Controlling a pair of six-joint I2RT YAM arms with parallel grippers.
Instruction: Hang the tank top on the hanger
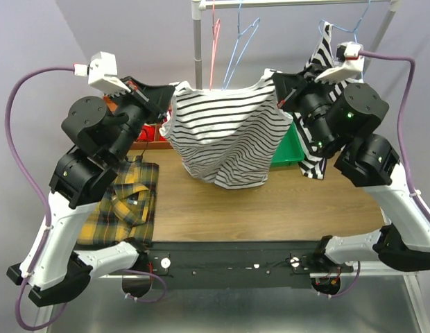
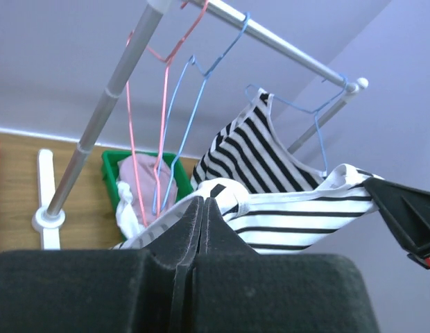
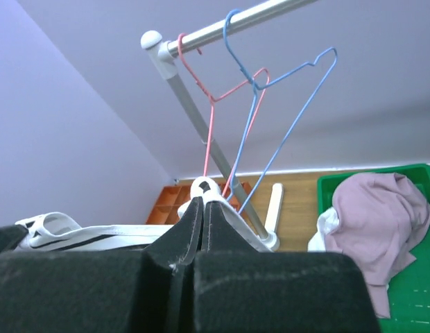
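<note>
Both arms are up high and angled in toward each other, wrists cocked toward the rack at the back. The left gripper [image 1: 166, 92] is clamped tight on the left shoulder of the tank top [image 1: 225, 135], and the right gripper [image 1: 283, 90] is pinched shut on the right shoulder. In both wrist views the fingers are pressed together with white strap fabric poking out at the tips.

The top hangs stretched between the two grippers in the middle of the overhead frame. Its neckline sags a bit and the hem drops to about table level; can't tell if it touches.

The hanger [image 1: 243, 54] hangs on the rail [image 1: 291, 3] just above and behind the neckline, at top centre. The pink-red hanger [image 1: 215, 41] is right beside it on its left. To the right along the rail, a boldly striped top [image 1: 324, 48] hangs on another blue hanger, close behind the right wrist.

Room-wise, the rack post [image 1: 198, 41] stands near the left shoulder of the top. The green bin [image 1: 288, 149] sits at the top's right edge with a pink garment [image 3: 374, 215] inside. A yellow plaid shirt [image 1: 125, 201] lies lower left on the table [image 1: 284, 208], and there's bare wood in front of the hem.
</note>
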